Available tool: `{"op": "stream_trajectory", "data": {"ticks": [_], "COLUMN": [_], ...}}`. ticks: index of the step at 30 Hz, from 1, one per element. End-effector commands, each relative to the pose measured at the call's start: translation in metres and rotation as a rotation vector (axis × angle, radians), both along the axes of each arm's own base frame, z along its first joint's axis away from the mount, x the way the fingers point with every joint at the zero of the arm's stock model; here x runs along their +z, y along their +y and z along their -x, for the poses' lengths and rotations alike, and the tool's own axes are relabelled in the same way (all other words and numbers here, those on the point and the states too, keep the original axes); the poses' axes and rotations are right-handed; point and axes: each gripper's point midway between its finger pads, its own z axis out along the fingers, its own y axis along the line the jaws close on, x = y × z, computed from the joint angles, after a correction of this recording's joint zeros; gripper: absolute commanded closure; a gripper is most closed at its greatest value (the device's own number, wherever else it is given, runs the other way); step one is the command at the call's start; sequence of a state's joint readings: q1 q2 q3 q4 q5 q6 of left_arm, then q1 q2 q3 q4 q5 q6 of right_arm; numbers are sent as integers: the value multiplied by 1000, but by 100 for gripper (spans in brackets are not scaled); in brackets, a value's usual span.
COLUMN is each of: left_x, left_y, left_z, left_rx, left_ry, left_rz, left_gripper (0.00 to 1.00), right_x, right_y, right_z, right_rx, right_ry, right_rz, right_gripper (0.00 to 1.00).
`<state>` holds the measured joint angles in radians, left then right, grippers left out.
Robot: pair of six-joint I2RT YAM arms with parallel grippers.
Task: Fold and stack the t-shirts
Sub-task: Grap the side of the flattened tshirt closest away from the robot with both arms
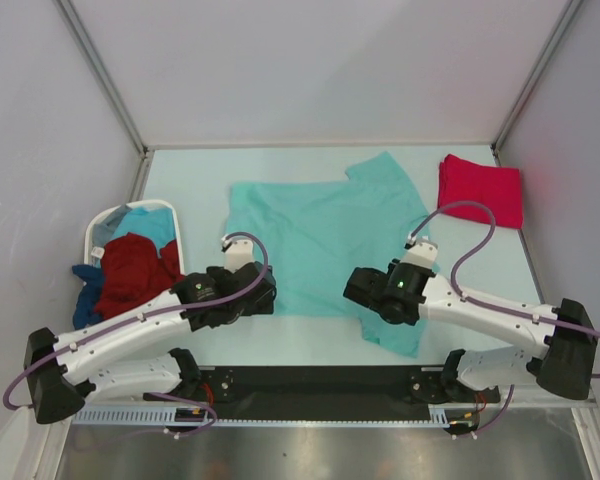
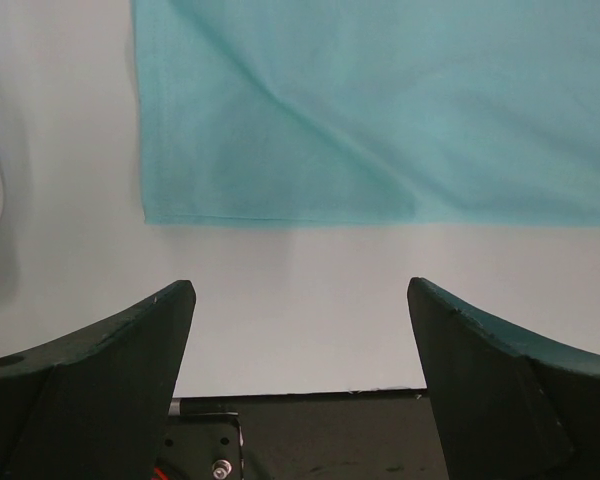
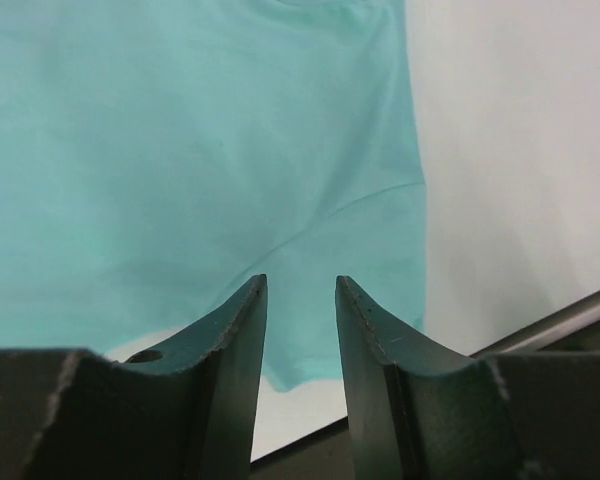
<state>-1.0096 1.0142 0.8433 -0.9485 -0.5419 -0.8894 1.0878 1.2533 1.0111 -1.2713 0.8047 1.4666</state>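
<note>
Now the light teal t-shirt (image 1: 320, 240) lies spread flat on the tabletop (image 1: 190, 180). Left tool (image 2: 300, 285), released wide, hovers just off that shirt's near hem. Right tool (image 3: 300, 280), narrowly parted and empty, hangs over its near right corner. A folded pinkish-red t-shirt (image 1: 480, 188) lies beyond its right sleeve.

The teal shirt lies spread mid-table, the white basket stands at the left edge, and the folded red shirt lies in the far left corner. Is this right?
Not quite: the folded red shirt lies in the far right corner, as the top external view shows. The teal shirt is spread mid-table and the white basket stands at the left edge, as you say.
</note>
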Motion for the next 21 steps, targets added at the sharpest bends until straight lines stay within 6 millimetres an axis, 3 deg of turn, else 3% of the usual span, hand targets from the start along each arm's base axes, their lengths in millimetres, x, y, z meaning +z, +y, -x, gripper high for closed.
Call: {"op": "stream_trajectory", "data": {"ticks": [1,4,9,21], "left_x": [13,12,7,4], "left_y": [-2,0,0,-5], "left_z": [-5,-3,-3,-4], "left_rx": [12,17,19,-8], "left_ry": [-32,-30,-22,-14], "left_rz": [35,36,26,24], "left_gripper": [6,6,6,6], "right_x": [-22,-40,-41,-65], "right_y": [-13,-17,-18,-13], "right_z": [14,35,64,90], "right_rx": [-20,-24,1,-38], "right_ry": [42,86,123,186], "right_rz": [-5,-34,32,30], "right_gripper": [62,63,62,61]}}
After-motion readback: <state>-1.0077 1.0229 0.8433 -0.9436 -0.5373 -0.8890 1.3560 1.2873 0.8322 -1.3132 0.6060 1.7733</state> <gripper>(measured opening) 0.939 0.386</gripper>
